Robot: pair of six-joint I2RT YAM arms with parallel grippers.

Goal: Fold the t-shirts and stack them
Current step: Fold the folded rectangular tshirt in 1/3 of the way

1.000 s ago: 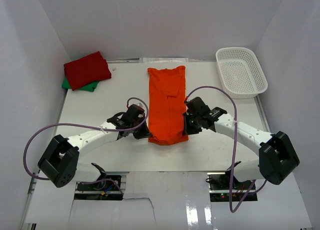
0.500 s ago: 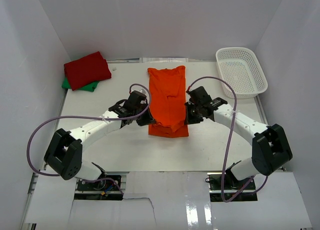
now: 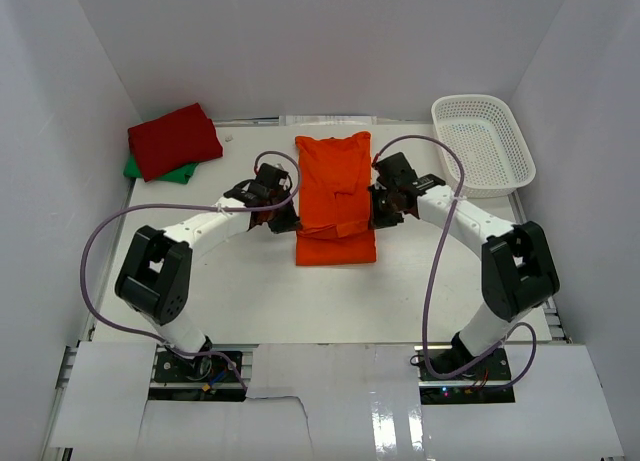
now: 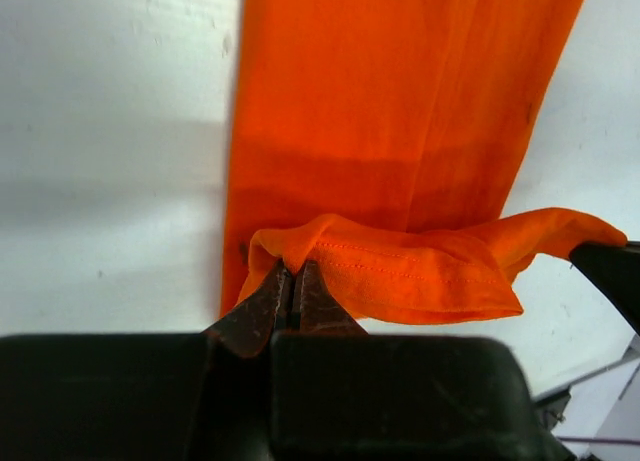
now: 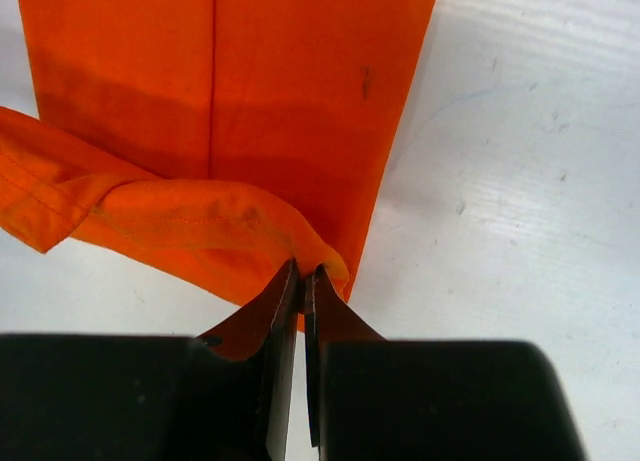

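Observation:
The bright orange t-shirt (image 3: pixel 335 196) lies as a long narrow strip in the middle of the table, its near end lifted and doubled back over the rest. My left gripper (image 3: pixel 288 219) is shut on that lifted hem's left corner (image 4: pixel 290 251). At the opposite side my right gripper (image 3: pixel 377 214) pinches the right corner (image 5: pixel 320 261), shut as well. Between the two the hem (image 4: pixel 420 271) hangs in a soft fold above the flat cloth (image 5: pixel 230 81). A deep red t-shirt (image 3: pixel 174 139) lies folded at the far left on top of a green t-shirt (image 3: pixel 172 173), of which only an edge shows.
A white plastic mesh basket (image 3: pixel 482 144) stands at the far right corner. White walls close in the table (image 3: pixel 200 281) on the left, back and right. Purple cables loop from both arms over the table.
Both grippers have carried the orange shirt's near hem away from the arm bases, toward the far end, so the strip now looks shorter and doubled over.

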